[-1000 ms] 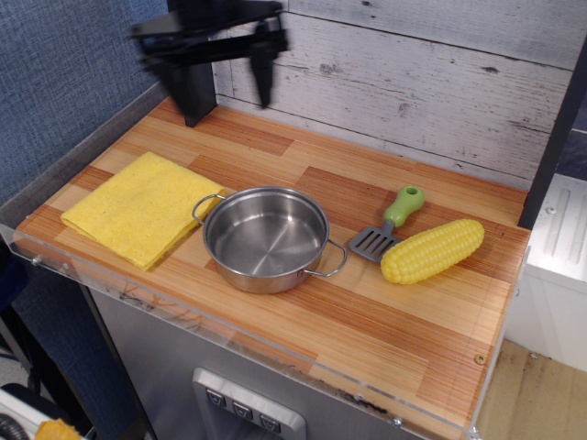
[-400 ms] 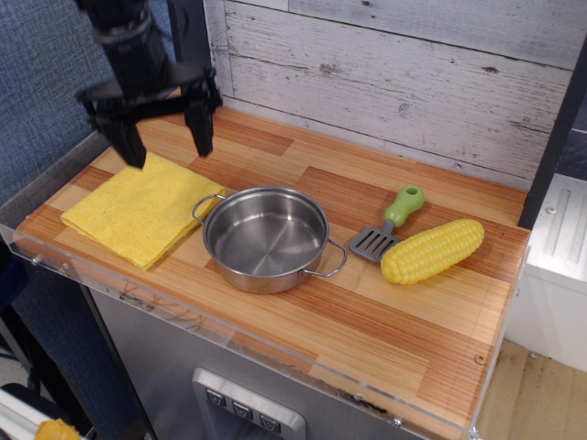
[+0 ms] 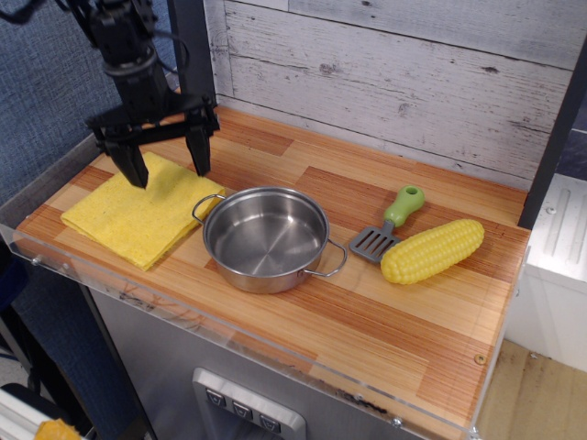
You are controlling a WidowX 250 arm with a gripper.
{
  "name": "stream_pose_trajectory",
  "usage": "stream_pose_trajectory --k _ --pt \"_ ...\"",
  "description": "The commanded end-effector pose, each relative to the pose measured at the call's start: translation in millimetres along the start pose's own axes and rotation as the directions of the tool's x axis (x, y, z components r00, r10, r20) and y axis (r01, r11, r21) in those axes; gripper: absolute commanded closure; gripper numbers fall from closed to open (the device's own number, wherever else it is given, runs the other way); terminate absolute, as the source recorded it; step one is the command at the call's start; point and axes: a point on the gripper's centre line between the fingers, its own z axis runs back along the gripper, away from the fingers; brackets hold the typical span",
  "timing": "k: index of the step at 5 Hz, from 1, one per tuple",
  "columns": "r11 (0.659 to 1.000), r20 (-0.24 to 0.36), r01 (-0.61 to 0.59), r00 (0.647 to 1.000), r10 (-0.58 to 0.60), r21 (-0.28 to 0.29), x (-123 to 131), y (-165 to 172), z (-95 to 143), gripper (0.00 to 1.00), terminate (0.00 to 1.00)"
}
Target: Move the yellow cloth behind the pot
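My gripper (image 3: 165, 156) hangs with its two black fingers (image 3: 198, 147) spread wide apart, grasping nothing, over the far part of the yellow cloth (image 3: 133, 211). One fingertip points down at the cloth's far left area; the other comes down near its far right edge. Whether either tip touches the fabric I cannot tell.

There is one yellow cloth, lying flat and folded at the left end of the wooden surface (image 3: 385, 312), with its near corner close to the front edge. Just to its right sits one pot (image 3: 266, 238), shiny, shallow and upright, nothing inside it. I count two wire loop handles on it: one on the left, reaching over the cloth's right edge, and one on the right. So the cloth lies beside the pot, on its left, not behind it.

To the right of the pot there is one spatula (image 3: 390, 220) with a green handle, its slotted metal blade near the pot's right handle. One yellow corn cob (image 3: 433, 249) lies just beside it, touching or almost touching the blade. Behind everything stands a pale plank wall (image 3: 413, 73).
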Motion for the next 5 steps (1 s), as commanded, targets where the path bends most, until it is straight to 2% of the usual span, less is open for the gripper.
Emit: stream_pose_trajectory --k 1,2,3,5 --pt "1.000 0.011 -0.001 1.000 0.001 0.022 1 11 -1 0.00 0.00" --pt "0.999 -0.029 0.020 0.999 -0.020 0.032 -2 11 -17 0.00 0.00" --pt "0.999 -0.044 0.049 0.998 -0.048 0.020 -3 1 -29 0.00 0.00" --pt "0.996 -0.025 0.092 0.995 -0.092 -0.014 2 -26 -47 0.00 0.00"
